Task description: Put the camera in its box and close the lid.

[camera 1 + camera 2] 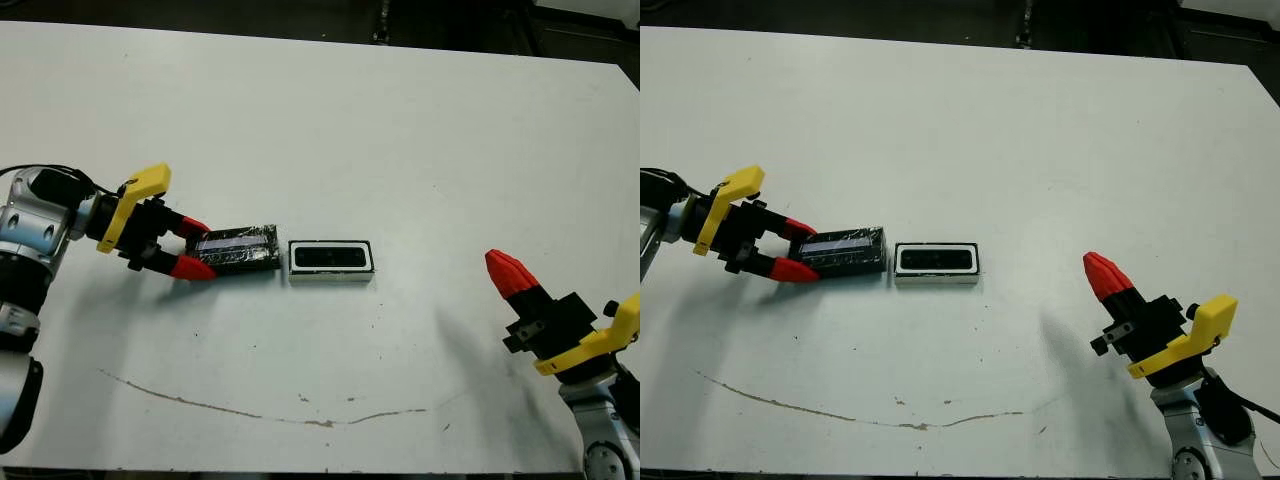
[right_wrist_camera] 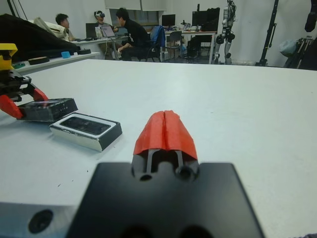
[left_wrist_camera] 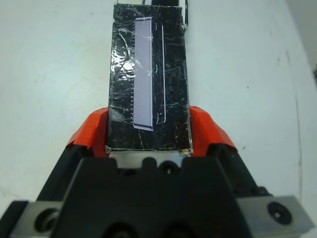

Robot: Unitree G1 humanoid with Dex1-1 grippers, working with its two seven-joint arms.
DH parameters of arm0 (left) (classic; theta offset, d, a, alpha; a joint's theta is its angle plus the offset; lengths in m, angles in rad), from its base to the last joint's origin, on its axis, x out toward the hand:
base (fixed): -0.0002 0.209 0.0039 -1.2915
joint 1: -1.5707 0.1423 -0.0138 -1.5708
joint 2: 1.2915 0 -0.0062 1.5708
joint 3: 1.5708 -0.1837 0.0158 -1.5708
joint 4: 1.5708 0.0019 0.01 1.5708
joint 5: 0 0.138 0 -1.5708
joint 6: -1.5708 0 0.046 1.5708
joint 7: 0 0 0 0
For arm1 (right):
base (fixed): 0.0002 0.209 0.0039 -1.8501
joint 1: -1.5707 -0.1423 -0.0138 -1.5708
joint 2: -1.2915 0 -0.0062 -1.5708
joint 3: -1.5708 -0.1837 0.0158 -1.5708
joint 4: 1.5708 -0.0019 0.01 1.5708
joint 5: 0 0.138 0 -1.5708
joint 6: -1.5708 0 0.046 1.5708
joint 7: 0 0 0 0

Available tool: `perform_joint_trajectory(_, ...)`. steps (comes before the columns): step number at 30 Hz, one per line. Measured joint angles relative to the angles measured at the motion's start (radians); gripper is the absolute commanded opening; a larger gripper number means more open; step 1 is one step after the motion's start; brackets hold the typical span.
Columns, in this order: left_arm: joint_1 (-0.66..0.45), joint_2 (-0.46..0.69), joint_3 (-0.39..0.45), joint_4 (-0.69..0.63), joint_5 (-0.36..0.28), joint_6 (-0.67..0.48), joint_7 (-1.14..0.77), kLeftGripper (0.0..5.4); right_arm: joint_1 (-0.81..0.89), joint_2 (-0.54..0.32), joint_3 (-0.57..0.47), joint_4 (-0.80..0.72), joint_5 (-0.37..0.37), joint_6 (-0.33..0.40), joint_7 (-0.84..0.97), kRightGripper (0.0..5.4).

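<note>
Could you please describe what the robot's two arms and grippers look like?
Each arm is silver-grey metal with black joints; black cables show at the left arm's wrist. The left gripper and the right gripper share one design: a black body, a yellow bracket behind it, and two tapered fingers with red tips. In the wrist views the body is a flat black block on a silver plate with screws.

A: Lighting even and bright; tabletop (image 1: 400,130) near white, soft shadows falling toward the robot beneath both arms.

B: Glare noted on the lid (image 3: 148,79), and a pale printed strip under crinkled film. Right wrist view: pincer (image 2: 166,131) body close and soft; background people slightly out of focus.
</note>
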Motion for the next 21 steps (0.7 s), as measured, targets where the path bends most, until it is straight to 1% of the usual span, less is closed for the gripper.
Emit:
perform_joint_trajectory(3,0.010,-0.001,0.026,0.009,-0.023,0.034,-0.001,3.18,0.000,0.000,0.001,0.000,-0.003,0.000,-0.002,0.00)
perform_joint_trajectory(6,0.025,-0.001,0.073,-0.005,-0.050,0.052,0.011,3.18,0.000,0.000,0.003,0.000,-0.002,0.000,-0.003,0.00)
perform_joint_trajectory(12,0.072,-0.002,0.141,-0.108,-0.117,0.150,0.050,3.18,-0.001,0.000,0.007,0.000,-0.001,0.003,-0.004,0.00)
perform_joint_trajectory(15,0.086,-0.013,0.145,-0.157,-0.136,0.176,0.059,3.18,-0.001,0.000,0.010,0.000,-0.008,0.003,-0.005,0.00)
perform_joint_trajectory(21,0.091,-0.057,0.114,-0.218,-0.136,0.197,0.077,3.18,0.000,0.000,0.015,0.000,-0.010,0.002,-0.003,0.00)
